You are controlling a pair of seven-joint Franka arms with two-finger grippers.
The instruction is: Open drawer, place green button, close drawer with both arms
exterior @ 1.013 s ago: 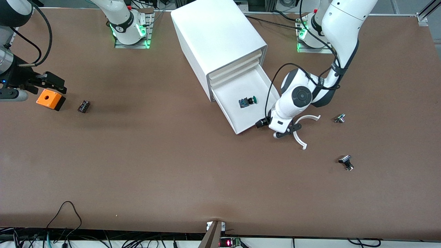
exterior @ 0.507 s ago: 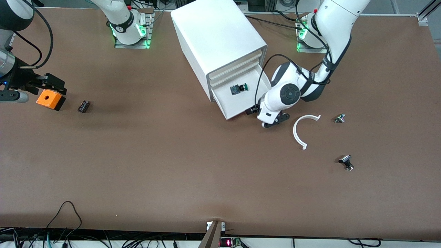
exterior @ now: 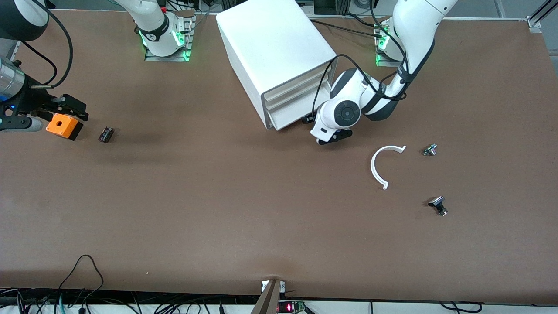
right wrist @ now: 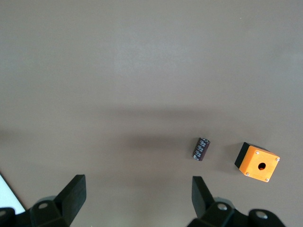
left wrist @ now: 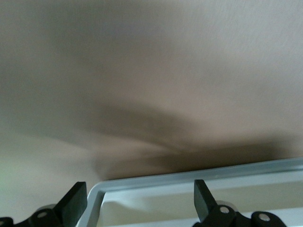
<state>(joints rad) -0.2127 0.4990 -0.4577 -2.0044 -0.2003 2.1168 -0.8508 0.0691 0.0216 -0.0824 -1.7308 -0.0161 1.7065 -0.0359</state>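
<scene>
The white cabinet point(exterior: 274, 43) stands at the middle of the table's robot side. Its bottom drawer point(exterior: 287, 117) is mostly pushed in, but still sticks out a little past the drawers above it. The button is hidden inside. My left gripper point(exterior: 320, 131) is at the drawer's front, low by the table. In the left wrist view it point(left wrist: 139, 198) is open, with the drawer's white front rim point(left wrist: 189, 177) between its fingers. My right gripper point(exterior: 69, 107) is open and empty over the right arm's end of the table; it point(right wrist: 137, 196) shows bare table between its fingers.
An orange box with a hole point(exterior: 63, 125) point(right wrist: 257, 162) and a small black part point(exterior: 106, 134) point(right wrist: 201, 149) lie under the right gripper's end. A white curved piece point(exterior: 378, 168) and two small metal parts point(exterior: 430, 149) point(exterior: 438, 205) lie toward the left arm's end.
My left gripper has pushed the open drawer, with the green button in it, most of the way back into the cabinet; the button is now hidden. The right arm has barely moved.
</scene>
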